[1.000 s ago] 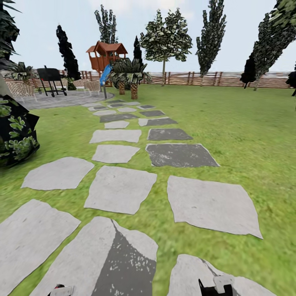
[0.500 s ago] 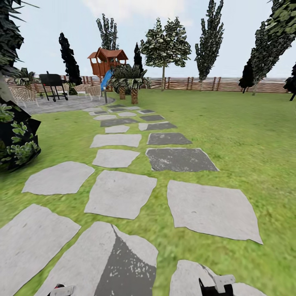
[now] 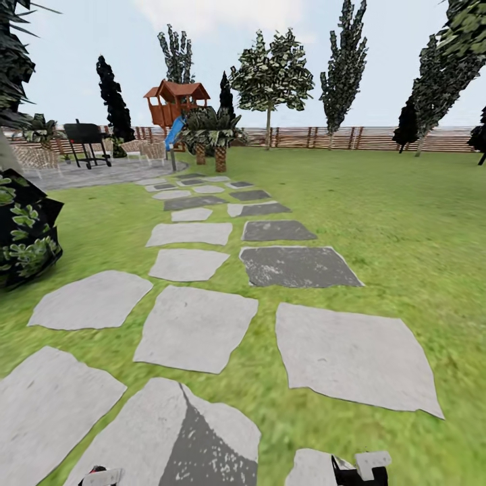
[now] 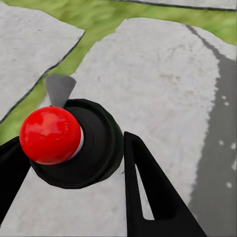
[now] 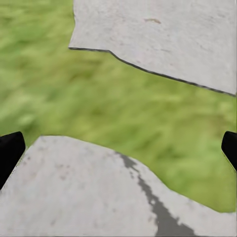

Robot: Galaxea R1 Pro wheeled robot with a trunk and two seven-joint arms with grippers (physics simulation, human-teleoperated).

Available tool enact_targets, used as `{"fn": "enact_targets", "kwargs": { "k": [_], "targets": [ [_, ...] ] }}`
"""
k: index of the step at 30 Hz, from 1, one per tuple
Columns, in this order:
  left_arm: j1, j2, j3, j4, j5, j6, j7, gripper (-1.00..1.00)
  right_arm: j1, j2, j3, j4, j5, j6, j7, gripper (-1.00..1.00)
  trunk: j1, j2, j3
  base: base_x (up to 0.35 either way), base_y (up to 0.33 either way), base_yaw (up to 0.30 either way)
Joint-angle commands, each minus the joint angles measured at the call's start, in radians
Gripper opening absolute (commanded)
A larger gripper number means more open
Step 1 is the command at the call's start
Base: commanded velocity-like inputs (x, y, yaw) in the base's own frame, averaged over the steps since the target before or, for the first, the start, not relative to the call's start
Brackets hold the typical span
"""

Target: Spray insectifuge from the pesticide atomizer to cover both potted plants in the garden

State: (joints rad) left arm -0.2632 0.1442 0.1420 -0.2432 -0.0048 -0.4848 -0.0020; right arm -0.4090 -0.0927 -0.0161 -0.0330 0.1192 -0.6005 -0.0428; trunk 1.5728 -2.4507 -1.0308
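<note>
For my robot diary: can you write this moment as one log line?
place: stepping-stone path on lawn | left gripper: shut on red-capped black object | right gripper: open | patio ahead

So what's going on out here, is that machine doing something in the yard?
It is rolling along a stepping-stone path across the lawn, toward a paved patio with a grill by the fence. Its left tool holds a black object with a red ball on top, seen from the left wrist. The right tool is open and holds nothing, hanging over stone and grass.
</note>
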Motion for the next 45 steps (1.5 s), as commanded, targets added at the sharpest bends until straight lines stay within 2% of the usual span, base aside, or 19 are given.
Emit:
{"fn": "enact_targets", "kwargs": {
  "k": [1, 8, 14, 19, 24, 26, 31, 45],
  "targets": [
    [-0.001, 0.0, 0.002, 0.001, -0.002, -0.003, 0.001, -1.0, -0.001, 0.0, -0.002, 0.001, 0.01, -0.002, -0.005, 1.0, 0.0, 0.0, -0.001, 0.337, 0.0, 0.0],
    [0.0, 0.007, 0.004, 0.001, 0.002, -0.002, 0.006, -1.0, -0.001, 0.002, -0.001, 0.001, 0.01, -0.003, -0.004, 1.0, 0.0, 0.0, -0.001, 0.339, 0.0, 0.0],
    [-0.001, 0.008, 0.003, 0.002, 0.0, -0.003, 0.067, -1.0, -0.001, 0.005, -0.001, 0.001, 0.01, -0.003, -0.005, 1.0, 0.0, 0.0, -0.001, 0.339, 0.0, 0.0],
    [-0.001, 0.002, -0.003, 0.003, -0.005, -0.003, 0.077, -1.0, -0.001, 0.009, -0.002, 0.0, 0.009, -0.004, -0.009, 1.0, 0.0, 0.0, -0.001, 0.339, 0.0, 0.0],
    [-0.001, 0.0, -0.005, 0.002, -0.006, -0.004, 0.072, -1.0, -0.001, 0.009, -0.001, 0.002, 0.009, -0.002, -0.131, 1.0, 0.0, 0.0, -0.001, 0.339, 0.0, 0.0],
    [-0.001, 0.0, -0.006, 0.003, -0.006, -0.004, 0.069, -1.0, -0.001, 0.012, 0.001, 0.004, 0.01, -0.001, -0.146, 1.0, 0.0, 0.0, -0.001, 0.339, 0.0, 0.0],
    [-0.001, -0.001, -0.008, 0.004, -0.006, -0.004, 0.068, -1.0, -0.001, 0.037, 0.002, 0.005, 0.013, -0.001, -0.151, 1.0, 0.0, 0.0, -0.001, 0.339, 0.0, 0.0],
    [0.0, -0.002, -0.007, 0.004, -0.002, -0.004, 0.068, -1.0, -0.001, 0.04, 0.004, 0.004, 0.014, -0.001, -0.152, 1.0, 0.0, 0.0, -0.001, 0.339, 0.0, 0.0]
  ]
}}
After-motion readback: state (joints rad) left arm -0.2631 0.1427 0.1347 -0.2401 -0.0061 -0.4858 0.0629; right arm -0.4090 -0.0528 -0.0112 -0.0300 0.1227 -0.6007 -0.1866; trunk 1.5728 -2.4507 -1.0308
